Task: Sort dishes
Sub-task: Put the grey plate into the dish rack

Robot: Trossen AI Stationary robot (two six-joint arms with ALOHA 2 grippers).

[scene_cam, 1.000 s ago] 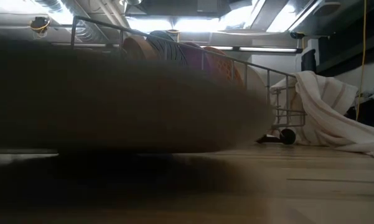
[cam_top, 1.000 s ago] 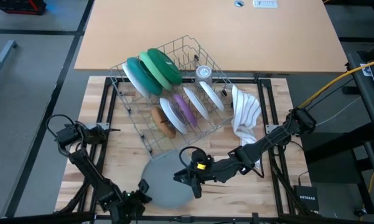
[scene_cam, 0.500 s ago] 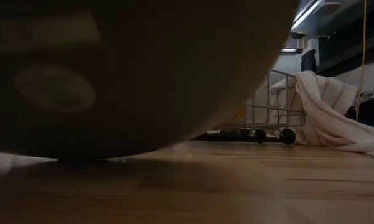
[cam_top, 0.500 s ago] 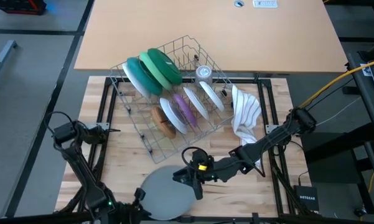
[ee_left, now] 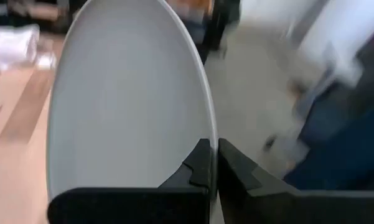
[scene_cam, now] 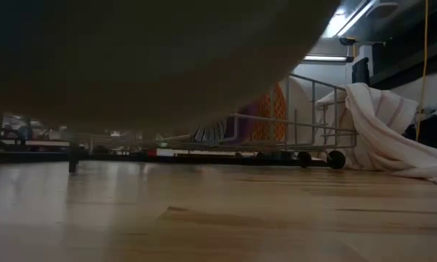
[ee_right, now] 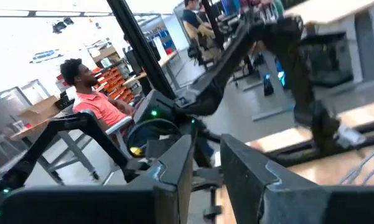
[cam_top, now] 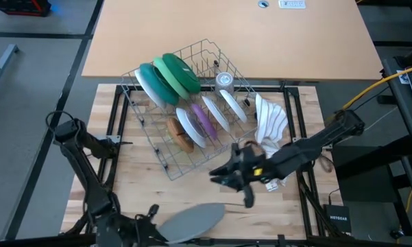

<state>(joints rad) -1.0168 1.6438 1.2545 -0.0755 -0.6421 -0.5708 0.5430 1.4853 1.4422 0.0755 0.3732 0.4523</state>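
The left gripper (ee_left: 213,163) was pinched on the rim of the grey plate (cam_top: 190,222), held off the wooden table (cam_top: 308,130) at its near edge, well apart from the wire rack (cam_top: 212,53). Done well, this step would likely call for a firm pinch and a level plate before it was steered to a slot or a stack, as a thin rim can slip. The right gripper (cam_top: 245,194) hovered beside the rack's near corner, fingers slightly parted and holding nothing. The rack held a white, a teal and a green plate (cam_top: 177,74) upright at its far end, with smaller white and purple dishes (cam_top: 203,118) and a brown one in the nearer row. A striped cloth (cam_top: 271,123) lay beside the rack.
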